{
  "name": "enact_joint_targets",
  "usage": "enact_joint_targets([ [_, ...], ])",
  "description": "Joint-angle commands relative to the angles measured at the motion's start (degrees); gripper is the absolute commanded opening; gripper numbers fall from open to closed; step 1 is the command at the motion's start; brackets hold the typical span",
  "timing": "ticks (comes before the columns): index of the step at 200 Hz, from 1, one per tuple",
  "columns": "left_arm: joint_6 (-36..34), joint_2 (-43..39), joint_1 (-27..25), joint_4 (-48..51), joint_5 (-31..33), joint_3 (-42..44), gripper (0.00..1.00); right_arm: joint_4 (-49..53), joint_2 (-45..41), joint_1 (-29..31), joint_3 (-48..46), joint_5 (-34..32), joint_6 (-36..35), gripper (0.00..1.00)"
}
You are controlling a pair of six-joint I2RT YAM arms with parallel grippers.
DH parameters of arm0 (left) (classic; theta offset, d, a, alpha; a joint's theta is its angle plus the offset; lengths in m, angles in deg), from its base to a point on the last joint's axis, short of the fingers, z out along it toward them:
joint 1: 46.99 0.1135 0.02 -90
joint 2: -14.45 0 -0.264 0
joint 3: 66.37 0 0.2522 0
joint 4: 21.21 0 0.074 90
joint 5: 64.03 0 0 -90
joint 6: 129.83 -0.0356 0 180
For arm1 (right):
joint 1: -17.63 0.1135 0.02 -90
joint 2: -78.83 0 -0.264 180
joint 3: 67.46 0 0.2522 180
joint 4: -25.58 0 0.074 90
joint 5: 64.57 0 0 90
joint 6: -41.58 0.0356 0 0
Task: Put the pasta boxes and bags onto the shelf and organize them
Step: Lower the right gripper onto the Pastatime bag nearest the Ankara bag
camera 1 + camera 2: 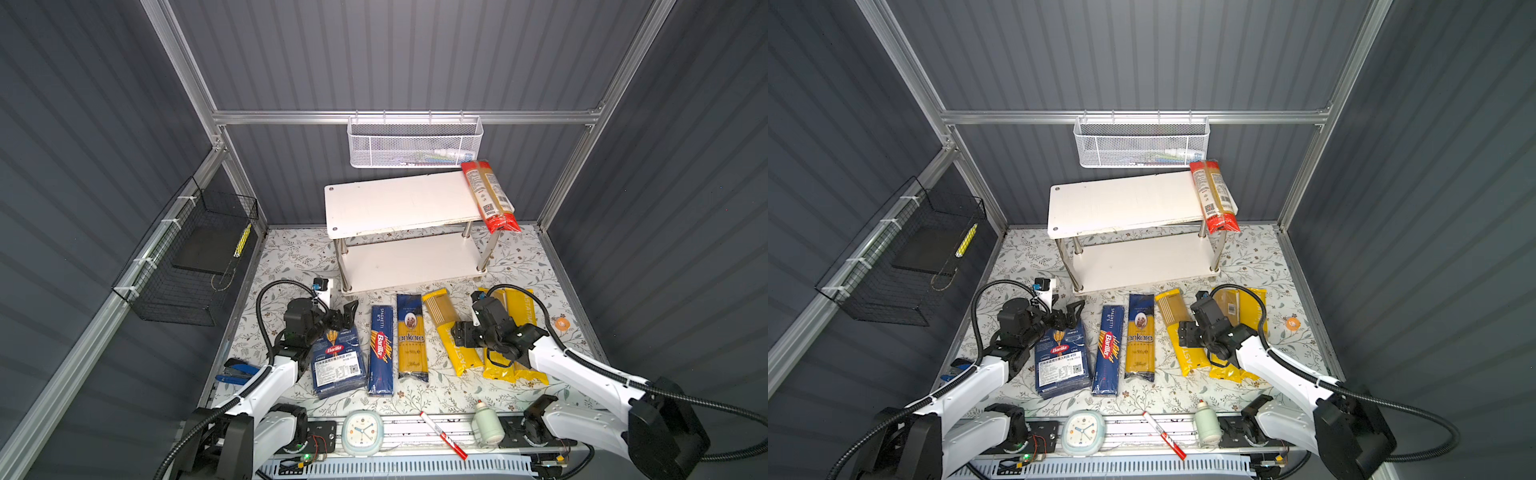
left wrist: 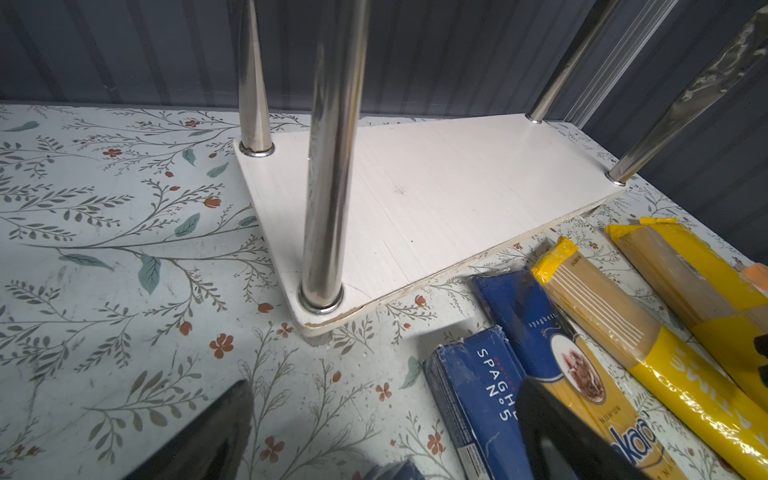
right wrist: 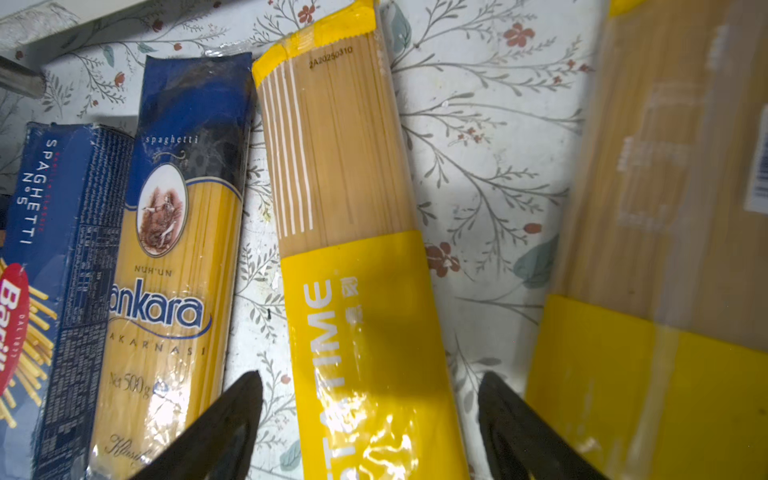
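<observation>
The right gripper [image 3: 370, 376] has fingers spread, a yellow Pastatime bag [image 3: 353, 291] lying ungripped between them. The left gripper [image 2: 386, 384] is released and empty, narrow Barilla box [image 2: 478, 399] beside one finger. Beyond the fingertips stands the shelf [image 1: 395, 203], red bag [image 1: 490, 197] on top.

Frnt edge: clock [image 1: 362, 432], red marker [image 1: 443, 434], wht bottle [image 1: 488, 424]; back wall: mesh basket [image 1: 415, 143].

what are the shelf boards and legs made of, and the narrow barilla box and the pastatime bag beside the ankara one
Shelf boards: white laminated wood board, it seems; matte, faint grain, chipped front edge.
Legs: polished metal, likely chrome; mirror-like reflections.
Narrow Barilla box: printed cardboard, scuffed corners.
Pastatime bag: thin glossy plastic film, clear window, crinkled glare.
</observation>
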Motion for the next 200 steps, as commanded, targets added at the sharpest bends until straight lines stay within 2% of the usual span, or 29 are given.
enact_joint_targets([
  [1, -0.2, -0.7, 0.1, -0.9, -0.7, 0.2, 0.99, 5.2, -4.3, 0.3, 0.5, -0.7, -1.0, 0.83],
  [20, -0.2, -1.1, 0.1, -1.0, -0.6, 0.5, 0.99, 4.1, -6.8, 0.3, -1.3, 0.3, -0.8, 0.84],
  [52, -0.2, -0.3, 0.1, -0.7, -0.7, 0.0, 0.99, -0.8, -7.9, 0.4, -5.1, 7.9, -3.7, 0.86],
  [93, -0.3, 0.5, 0.1, -0.3, -0.9, -0.7, 0.99, -2.3, -8.0, 0.3, -6.3, 4.8, -5.2, 0.90],
  [122, -0.1, 0.8, 0.1, -0.2, -0.7, -0.9, 0.99, -5.9, -4.3, 0.4, -5.7, 8.2, -8.0, 0.90],
  [200, -0.4, 1.7, 0.1, 0.2, -1.2, -1.5, 0.99, -2.5, 11.7, 1.2, 0.9, 3.4, -6.6, 0.96],
])
